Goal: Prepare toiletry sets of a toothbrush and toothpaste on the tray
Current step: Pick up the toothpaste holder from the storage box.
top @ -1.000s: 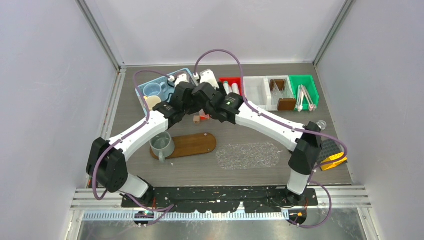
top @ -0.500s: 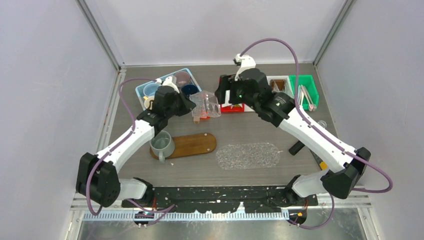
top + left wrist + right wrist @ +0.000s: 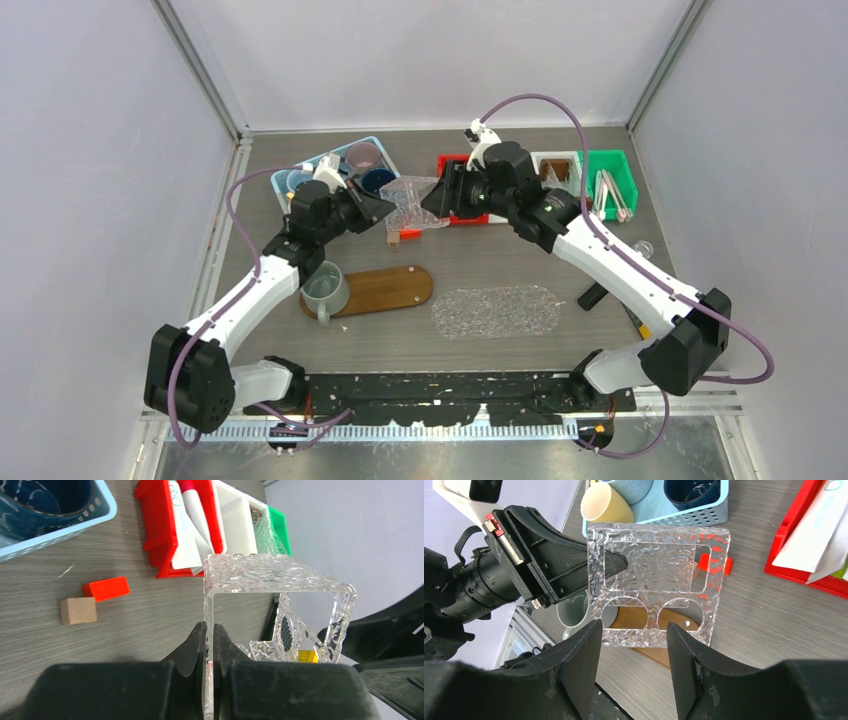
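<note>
My left gripper point(image 3: 209, 630) is shut on one wall of a clear textured holder point(image 3: 270, 575) with cut-out holes, held up above the table point(image 3: 410, 205). My right gripper point(image 3: 631, 630) is open, and the holder's lower edge point(image 3: 649, 565) lies just beyond its fingertips. White toothpaste tubes point(image 3: 185, 540) lie in a red bin point(image 3: 160, 545). Thin toothbrushes point(image 3: 612, 192) lie in a green bin. The wooden tray point(image 3: 385, 290) carries a grey-green mug point(image 3: 325, 288).
A blue basket point(image 3: 300, 172) at the back left holds mauve point(image 3: 363, 155), navy point(image 3: 691, 490) and cream point(image 3: 606, 505) mugs. An orange block point(image 3: 106, 588) and a tan block point(image 3: 78, 611) lie under the holder. A clear oval tray point(image 3: 495, 312) lies right of the wooden one.
Both arms have drawn apart from their huddle by the basket. The left one has lifted the clear holder out. The right gripper has swung round and closed in on the holder from the right.
</note>
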{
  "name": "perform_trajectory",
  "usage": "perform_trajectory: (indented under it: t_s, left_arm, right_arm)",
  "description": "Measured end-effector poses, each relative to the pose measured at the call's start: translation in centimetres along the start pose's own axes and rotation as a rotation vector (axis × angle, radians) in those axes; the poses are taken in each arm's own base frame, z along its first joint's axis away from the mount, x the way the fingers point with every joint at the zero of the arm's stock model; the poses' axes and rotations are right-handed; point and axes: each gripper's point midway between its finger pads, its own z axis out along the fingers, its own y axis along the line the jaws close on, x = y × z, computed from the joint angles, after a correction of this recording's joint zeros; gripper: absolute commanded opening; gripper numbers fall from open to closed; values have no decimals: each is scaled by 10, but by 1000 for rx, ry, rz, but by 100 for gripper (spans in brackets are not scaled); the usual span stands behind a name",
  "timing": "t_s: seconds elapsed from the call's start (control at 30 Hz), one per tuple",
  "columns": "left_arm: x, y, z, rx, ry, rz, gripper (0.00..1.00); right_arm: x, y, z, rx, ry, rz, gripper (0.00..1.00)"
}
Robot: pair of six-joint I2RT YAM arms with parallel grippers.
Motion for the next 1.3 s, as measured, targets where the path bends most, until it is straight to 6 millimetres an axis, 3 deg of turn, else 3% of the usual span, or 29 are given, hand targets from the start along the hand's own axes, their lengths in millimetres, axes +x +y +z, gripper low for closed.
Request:
perform_trajectory:
  t_s: [0.33, 0.67, 0.73, 0.77, 0.87, 0.97, 1.13, 1.3]
  left_arm:
    - [-2, -15, -6, 63, -11, -31, 0]
    - [-4, -19, -8, 83, -22, -37, 0]
    - [-3, -17, -8, 79, -19, -37, 10]
    - [-3, -16, -8, 76, -17, -36, 19]
    - [-2, -13, -10, 59, -15, -13, 49]
    - [-4, -5, -19, 10, -32, 43, 67]
    - [-22, 6, -48, -120, -94, 184, 85]
    - [-60, 10, -87, -285, -192, 368, 93]
  right_arm:
    - [8, -2, 17, -4, 30, 44, 45]
    - [12, 1, 19, -23, 46, 47, 14]
    - [13, 1, 19, -26, 54, 40, 7]
    - [14, 1, 19, -26, 58, 36, 4]
    - [18, -1, 18, -17, 77, 27, 1]
    - [26, -5, 18, 22, 107, 9, 1]
    - [40, -9, 16, 120, 154, -42, 1]
    - [54, -5, 20, 231, 202, -105, 1]
